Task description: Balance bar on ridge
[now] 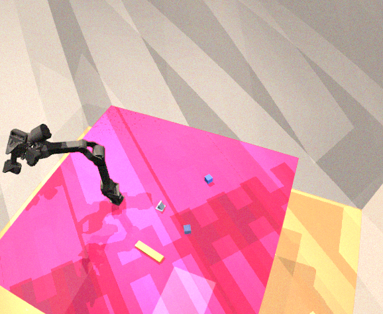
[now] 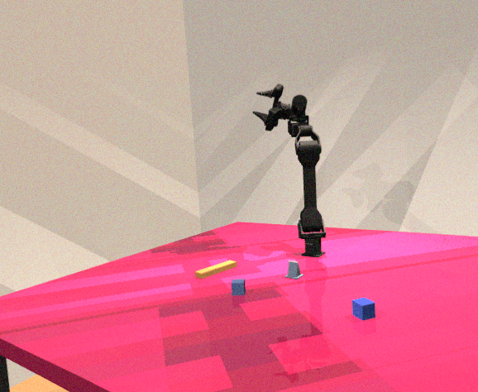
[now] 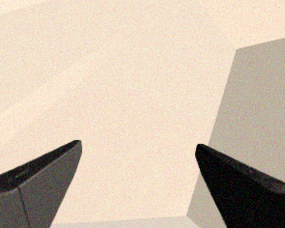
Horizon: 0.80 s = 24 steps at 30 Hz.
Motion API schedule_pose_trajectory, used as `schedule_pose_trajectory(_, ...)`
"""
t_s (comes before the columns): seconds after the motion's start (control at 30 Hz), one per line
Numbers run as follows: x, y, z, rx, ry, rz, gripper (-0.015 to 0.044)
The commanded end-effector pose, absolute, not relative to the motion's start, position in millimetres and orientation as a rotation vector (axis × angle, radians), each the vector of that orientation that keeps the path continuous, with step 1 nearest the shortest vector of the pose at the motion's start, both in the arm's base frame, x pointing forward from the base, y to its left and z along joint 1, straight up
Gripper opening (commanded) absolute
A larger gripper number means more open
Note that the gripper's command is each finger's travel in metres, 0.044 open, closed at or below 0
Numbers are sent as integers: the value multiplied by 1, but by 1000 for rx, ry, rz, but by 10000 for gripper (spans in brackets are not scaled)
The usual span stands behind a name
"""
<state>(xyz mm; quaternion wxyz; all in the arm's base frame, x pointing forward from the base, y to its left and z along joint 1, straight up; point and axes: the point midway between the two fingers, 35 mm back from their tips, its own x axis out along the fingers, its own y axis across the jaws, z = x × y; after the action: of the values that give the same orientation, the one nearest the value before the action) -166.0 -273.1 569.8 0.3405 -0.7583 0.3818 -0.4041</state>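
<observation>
The yellow bar (image 1: 149, 251) (image 2: 216, 269) lies flat on the pink table (image 1: 185, 152) (image 2: 117, 291), away from the ridge. The small grey-blue ridge (image 1: 160, 205) (image 2: 293, 270) stands upright on its base plate, with nothing on top. It is near the foot of the arm. My gripper (image 1: 5, 162) (image 2: 255, 102) (image 3: 140, 147) is open and empty, with its fingers wide apart. It is raised high above the table, far from the bar and the ridge. The wrist view shows neither of them, only the fingers and pale walls.
A slate-blue cube (image 1: 187, 228) (image 2: 238, 287) sits on the table near the bar and the ridge. A brighter blue cube (image 1: 209, 179) (image 2: 364, 308) sits farther from the bar, on the other side of the ridge.
</observation>
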Motion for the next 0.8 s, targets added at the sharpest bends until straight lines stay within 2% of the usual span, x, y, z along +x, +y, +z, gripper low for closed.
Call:
schedule_pose_trajectory(0.0, -166, -273, 570, -1972, 991, -1053, 374)
schedule_pose_trajectory(0.07, -165, -276, 569, -1961, 975, -1059, 321)
schedule_pose_trajectory(0.1, -164, -278, 569, -1951, 960, -1065, 315)
schedule_pose_trajectory(0.77, -128, -358, 544, -1559, 572, -1157, 315)
